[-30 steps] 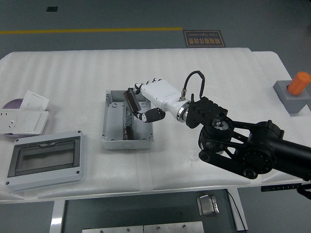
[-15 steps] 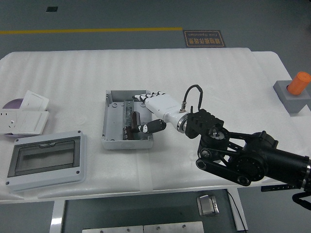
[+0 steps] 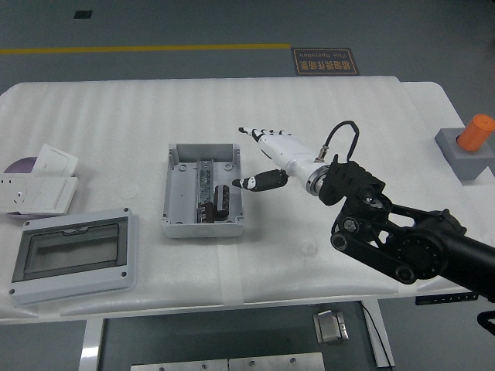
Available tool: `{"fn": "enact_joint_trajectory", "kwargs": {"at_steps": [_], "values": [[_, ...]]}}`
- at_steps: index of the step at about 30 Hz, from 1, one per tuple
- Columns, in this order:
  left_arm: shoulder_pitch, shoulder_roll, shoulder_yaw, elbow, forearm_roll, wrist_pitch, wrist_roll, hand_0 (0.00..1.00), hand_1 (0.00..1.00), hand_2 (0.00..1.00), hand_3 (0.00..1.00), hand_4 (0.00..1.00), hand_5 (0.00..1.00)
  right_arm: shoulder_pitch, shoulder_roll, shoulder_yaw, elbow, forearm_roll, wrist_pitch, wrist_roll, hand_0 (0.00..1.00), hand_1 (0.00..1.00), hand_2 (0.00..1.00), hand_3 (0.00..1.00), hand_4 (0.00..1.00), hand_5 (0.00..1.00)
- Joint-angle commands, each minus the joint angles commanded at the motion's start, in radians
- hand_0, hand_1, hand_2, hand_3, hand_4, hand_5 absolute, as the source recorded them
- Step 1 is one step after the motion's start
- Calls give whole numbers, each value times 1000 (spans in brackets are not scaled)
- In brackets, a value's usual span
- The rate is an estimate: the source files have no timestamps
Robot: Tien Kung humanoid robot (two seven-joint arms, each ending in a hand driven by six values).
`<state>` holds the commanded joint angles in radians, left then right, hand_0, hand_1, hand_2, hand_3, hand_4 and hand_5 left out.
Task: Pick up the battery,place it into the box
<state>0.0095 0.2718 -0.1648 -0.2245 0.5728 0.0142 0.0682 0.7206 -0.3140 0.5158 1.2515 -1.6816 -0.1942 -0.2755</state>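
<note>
A grey open box [image 3: 179, 226] sits on the white table [image 3: 309, 116], left of centre. A dark cylindrical battery [image 3: 221, 199] lies inside it, toward the right wall. My right hand [image 3: 258, 159], white with black fingertips, hovers just right of the box with its fingers spread and nothing in them. Its thumb [image 3: 257, 182] points toward the battery without touching it. The black right arm [image 3: 402, 239] runs in from the lower right. My left arm does not show.
A grey enclosure with a clear lid [image 3: 71, 255] lies at the front left. White socket plates [image 3: 39, 184] rest at the left edge. A grey block with an orange cylinder [image 3: 469, 144] stands at the far right.
The right hand lowered the battery into the box, let it go, and has drawn back to the right. The battery now lies in the box.
</note>
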Motion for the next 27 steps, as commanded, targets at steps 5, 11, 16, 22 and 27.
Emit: {"fn": "enact_joint_trajectory", "kwargs": {"at_steps": [5,11,16,22,27], "values": [[8,-5,-9,-1,4,-2,4,633,653,288,547,488,491,-65,-48,127,-6,33,-6,18,992,886,956,998,928,538],[13,-11,-18,-2,8,-3,7,633,653,289,547,491,486,-156,-84,277,10,45,-10,36,974,873,937,998,922,554],[9,-6,-37,1,35,-3,5,634,653,291,547,493,476,-229,-100,396,17,69,-33,65,969,864,923,998,915,560],[12,9,-32,2,15,0,1,634,653,293,548,492,470,-312,-117,538,10,98,-54,94,964,864,916,998,913,586],[14,11,-26,0,14,-1,3,634,653,299,548,492,468,-354,-112,631,12,95,-61,102,949,853,895,998,904,588]]}}
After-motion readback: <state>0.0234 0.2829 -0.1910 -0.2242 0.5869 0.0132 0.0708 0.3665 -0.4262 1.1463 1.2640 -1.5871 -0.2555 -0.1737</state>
